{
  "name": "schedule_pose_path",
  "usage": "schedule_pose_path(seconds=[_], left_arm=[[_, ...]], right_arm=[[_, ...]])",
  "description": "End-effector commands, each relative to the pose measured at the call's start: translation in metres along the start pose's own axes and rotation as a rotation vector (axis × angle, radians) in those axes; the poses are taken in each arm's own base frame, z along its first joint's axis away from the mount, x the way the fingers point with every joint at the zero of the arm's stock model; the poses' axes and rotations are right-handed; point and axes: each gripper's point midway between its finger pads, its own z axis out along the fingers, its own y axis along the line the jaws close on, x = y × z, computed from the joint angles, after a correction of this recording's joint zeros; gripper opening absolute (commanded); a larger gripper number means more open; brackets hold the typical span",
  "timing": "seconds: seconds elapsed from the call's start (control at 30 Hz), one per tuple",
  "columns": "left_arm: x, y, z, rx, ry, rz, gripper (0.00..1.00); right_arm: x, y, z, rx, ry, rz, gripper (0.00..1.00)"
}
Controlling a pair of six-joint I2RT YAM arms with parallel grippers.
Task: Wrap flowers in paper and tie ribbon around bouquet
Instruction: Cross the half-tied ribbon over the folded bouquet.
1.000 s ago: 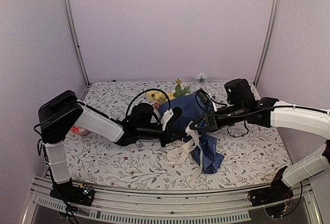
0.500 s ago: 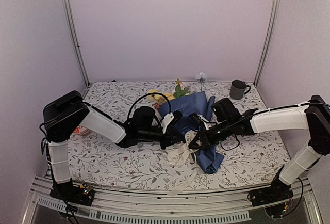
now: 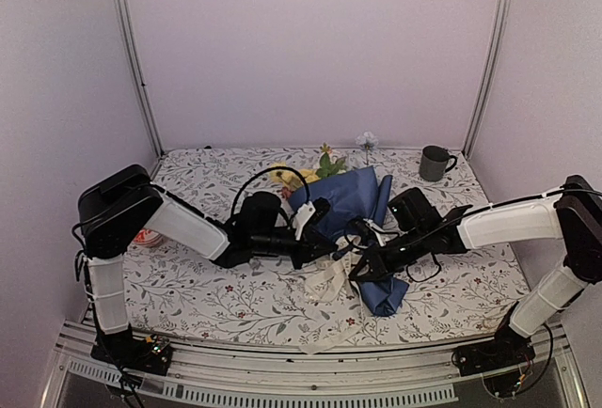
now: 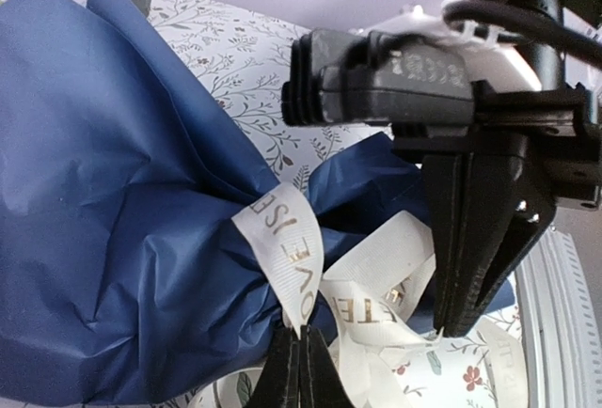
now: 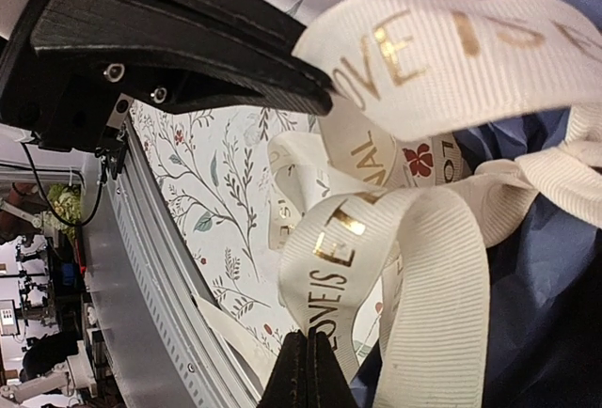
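Left wrist view: my left pincer (image 4: pixel 299 370) is pressed together on a loop of the cream ribbon (image 4: pixel 293 256) where it crosses the navy paper (image 4: pixel 113 192). My right pincer (image 5: pixel 306 375) is clamped on another lettered loop of it, just beside the left. The bouquet (image 3: pixel 346 199) lies on the floral tablecloth (image 3: pixel 207 286) mid-table, with yellow flowers (image 3: pixel 293 176) at its far end and a grey mug (image 3: pixel 434 163) beyond.

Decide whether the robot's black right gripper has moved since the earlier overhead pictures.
Yes. The right gripper has come down, toward the table.
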Motion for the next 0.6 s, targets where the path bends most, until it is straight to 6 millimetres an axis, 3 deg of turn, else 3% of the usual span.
schedule_pose_path(seconds=[0.0,0.2,0.37,0.57], left_arm=[[-0.01,-0.014,-0.004,0.052,-0.042,0.062,0.0],[-0.027,-0.03,-0.015,0.087,-0.096,0.103,0.0],[-0.027,-0.03,-0.015,0.087,-0.099,0.105,0.0],[-0.022,-0.033,-0.007,0.095,-0.074,0.113,0.0]], right_arm=[[-0.025,0.011,-0.004,-0.005,-0.056,-0.047,0.0],[-0.054,-0.007,0.001,0.065,-0.102,-0.03,0.0],[-0.07,-0.005,0.002,0.07,-0.121,-0.049,0.0],[-0.079,-0.018,0.0,0.151,-0.16,-0.035,0.0]])
